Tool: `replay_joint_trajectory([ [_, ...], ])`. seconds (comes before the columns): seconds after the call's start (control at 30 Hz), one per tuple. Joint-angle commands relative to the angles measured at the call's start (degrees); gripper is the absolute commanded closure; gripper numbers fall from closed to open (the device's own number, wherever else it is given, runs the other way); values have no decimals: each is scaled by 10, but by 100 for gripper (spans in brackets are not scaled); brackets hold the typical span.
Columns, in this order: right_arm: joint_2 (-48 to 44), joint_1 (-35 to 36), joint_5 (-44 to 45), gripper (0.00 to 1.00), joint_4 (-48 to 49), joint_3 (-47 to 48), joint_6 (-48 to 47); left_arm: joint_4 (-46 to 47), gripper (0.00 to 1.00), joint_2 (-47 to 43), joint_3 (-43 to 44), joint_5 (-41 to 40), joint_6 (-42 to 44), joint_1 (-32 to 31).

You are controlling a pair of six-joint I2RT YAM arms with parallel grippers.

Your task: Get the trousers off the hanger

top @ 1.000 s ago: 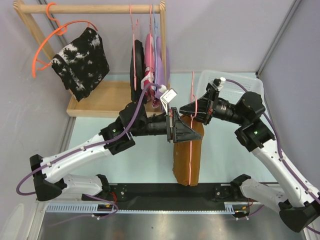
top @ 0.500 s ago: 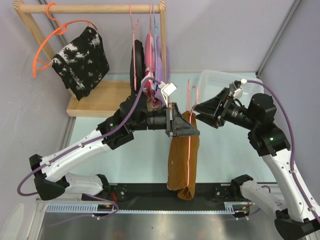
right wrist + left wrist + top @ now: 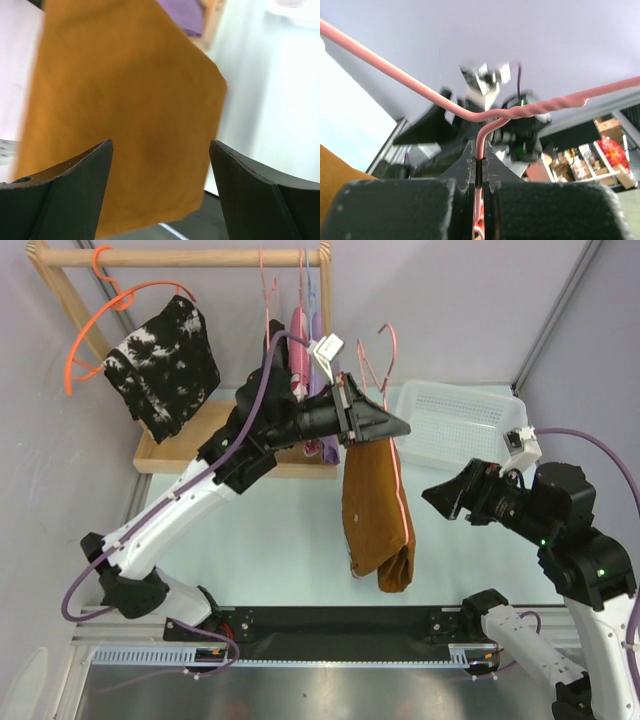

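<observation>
The trousers (image 3: 375,495) hang folded over the hanger (image 3: 398,480), in the air just in front of the wooden rack (image 3: 180,257) and, as far as I can see, clear of the pale desk (image 3: 250,540). The left pincer (image 3: 479,156) is clenched on the hanger's wire neck. Farther out from the rack, the right pincer (image 3: 160,147) stands spread wide, grasping nothing. The cloth looks soft, light and limp. I'd pinch its lower fold and draw it off the smooth wire. Grey walls stand behind the rack.

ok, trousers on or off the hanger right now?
On. The trousers hang draped on the hanger, which the left gripper pinches by its wire neck; the right gripper is open, facing the cloth, apart from it.
</observation>
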Motion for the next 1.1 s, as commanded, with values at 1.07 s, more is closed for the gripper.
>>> replay_joint_trajectory([
  [1.07, -41, -4, -15, 38, 227, 10, -325, 118, 100, 257, 419, 21, -220, 102],
])
